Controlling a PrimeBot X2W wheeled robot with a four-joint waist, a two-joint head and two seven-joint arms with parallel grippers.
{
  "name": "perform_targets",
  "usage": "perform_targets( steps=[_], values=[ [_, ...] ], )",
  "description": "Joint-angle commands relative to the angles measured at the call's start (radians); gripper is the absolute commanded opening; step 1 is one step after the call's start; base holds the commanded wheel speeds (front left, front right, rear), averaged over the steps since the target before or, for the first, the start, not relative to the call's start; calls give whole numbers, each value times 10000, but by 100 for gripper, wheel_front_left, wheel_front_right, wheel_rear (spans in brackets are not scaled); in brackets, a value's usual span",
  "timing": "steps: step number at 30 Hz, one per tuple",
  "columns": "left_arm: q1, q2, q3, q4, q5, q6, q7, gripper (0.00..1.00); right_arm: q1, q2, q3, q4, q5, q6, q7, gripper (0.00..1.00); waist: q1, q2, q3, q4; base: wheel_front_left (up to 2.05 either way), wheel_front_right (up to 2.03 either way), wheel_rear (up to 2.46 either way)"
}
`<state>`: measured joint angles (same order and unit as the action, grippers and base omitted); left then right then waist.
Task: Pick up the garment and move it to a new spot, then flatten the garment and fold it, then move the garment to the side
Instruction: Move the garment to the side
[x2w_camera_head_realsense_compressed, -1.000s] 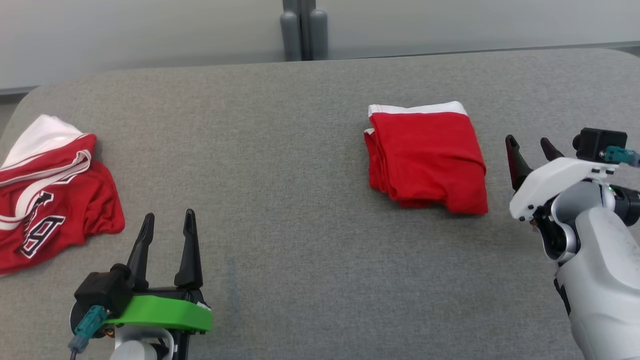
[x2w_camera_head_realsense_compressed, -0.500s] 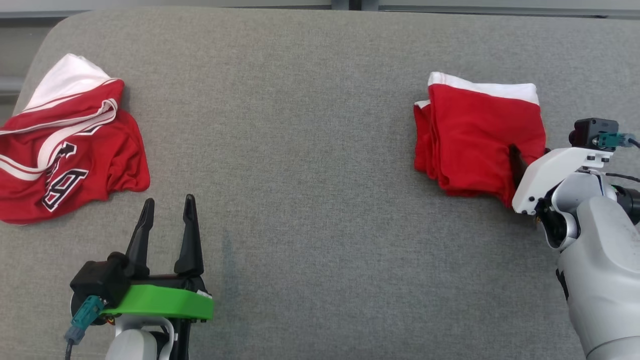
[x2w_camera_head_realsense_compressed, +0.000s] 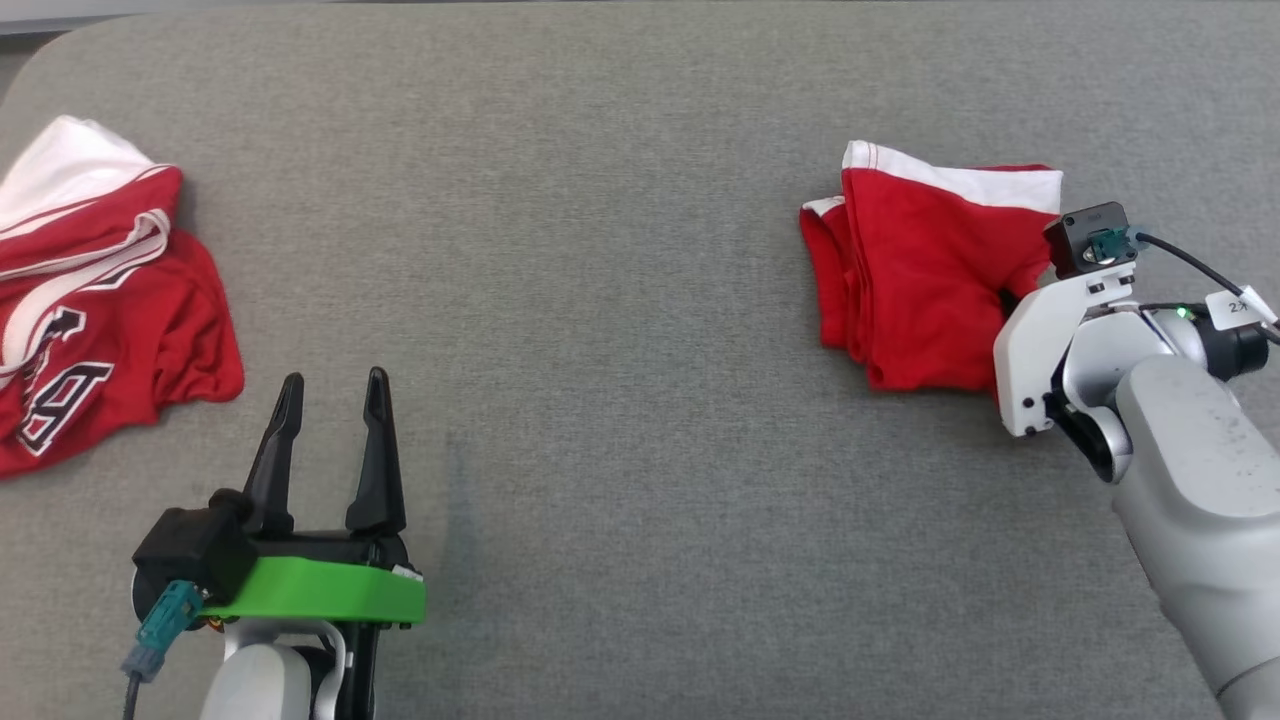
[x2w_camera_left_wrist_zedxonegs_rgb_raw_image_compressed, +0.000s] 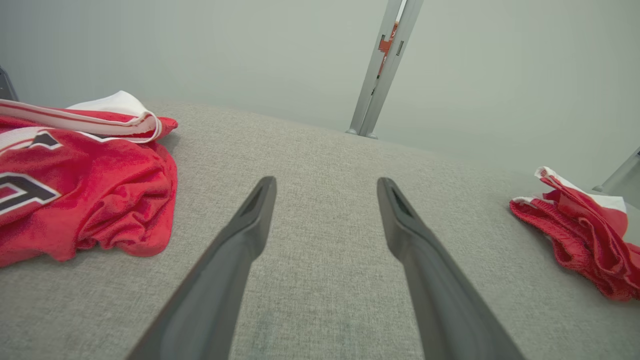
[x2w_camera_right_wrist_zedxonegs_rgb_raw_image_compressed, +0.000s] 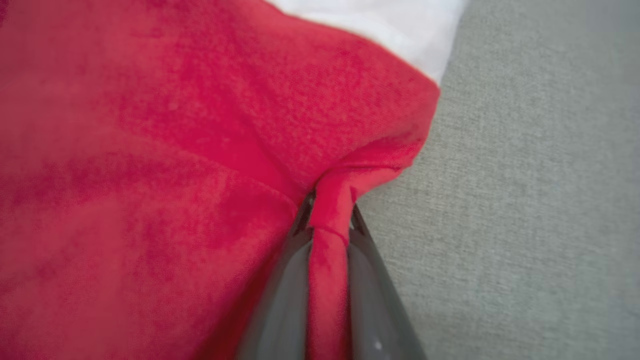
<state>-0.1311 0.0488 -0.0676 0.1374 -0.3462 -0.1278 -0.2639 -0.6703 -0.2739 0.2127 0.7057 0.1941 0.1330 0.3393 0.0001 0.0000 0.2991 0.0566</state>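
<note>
The folded red garment (x2w_camera_head_realsense_compressed: 915, 280) with a white band along its far edge lies at the right of the grey table (x2w_camera_head_realsense_compressed: 620, 300). My right gripper (x2w_camera_head_realsense_compressed: 1012, 300) is shut on its right edge. In the right wrist view a pinched ridge of the red cloth (x2w_camera_right_wrist_zedxonegs_rgb_raw_image_compressed: 327, 225) runs between the two dark fingers (x2w_camera_right_wrist_zedxonegs_rgb_raw_image_compressed: 370, 280). In the head view the white wrist hides those fingers. My left gripper (x2w_camera_head_realsense_compressed: 333, 390) stands open over bare table near the front left, nothing between its fingers (x2w_camera_left_wrist_zedxonegs_rgb_raw_image_compressed: 240, 250). The folded garment (x2w_camera_left_wrist_zedxonegs_rgb_raw_image_compressed: 580, 235) also shows at the right of the left wrist view.
A second red jersey (x2w_camera_head_realsense_compressed: 90, 300) with white trim and dark lettering lies crumpled at the table's left edge, also in the left wrist view (x2w_camera_left_wrist_zedxonegs_rgb_raw_image_compressed: 75, 175). A metal post (x2w_camera_left_wrist_zedxonegs_rgb_raw_image_compressed: 385, 65) stands behind the table. Wide bare table lies between the two garments.
My right gripper has gone from open beside the folded garment to shut on its right edge, which now bunches up. The head camera has tilted down. The left arm has moved only a little.
</note>
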Motion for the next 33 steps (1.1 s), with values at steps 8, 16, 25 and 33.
perform_targets(
  steps=[8, 16, 25, 33],
  values=[
    [-722, 326, -349, -729, 406, -47, -6, 100, -1004, -2004, 1583, -526, 19, -34, -542, 0, -1, 0, 1211, -1833, 0, 0, 0],
    [-1263, 770, -865, -1565, 289, -47, -6, 100, -1637, -3332, 972, 548, -1238, -34, -1953, 0, -1, 0, 2270, -2223, 0, 0, 0],
    [-1193, 1110, -1213, -2304, 269, -47, -6, 100, -1993, -3903, -323, 1583, -2587, -34, -3462, 0, -1, 0, 2870, -1852, 0, 0, 0],
    [-1189, 993, -1119, -2174, 144, -47, -6, 100, -2108, -3927, -1392, 2462, -3404, -34, -4534, 100, -1, 0, 2669, -1581, 0, 0, 0]
  ],
)
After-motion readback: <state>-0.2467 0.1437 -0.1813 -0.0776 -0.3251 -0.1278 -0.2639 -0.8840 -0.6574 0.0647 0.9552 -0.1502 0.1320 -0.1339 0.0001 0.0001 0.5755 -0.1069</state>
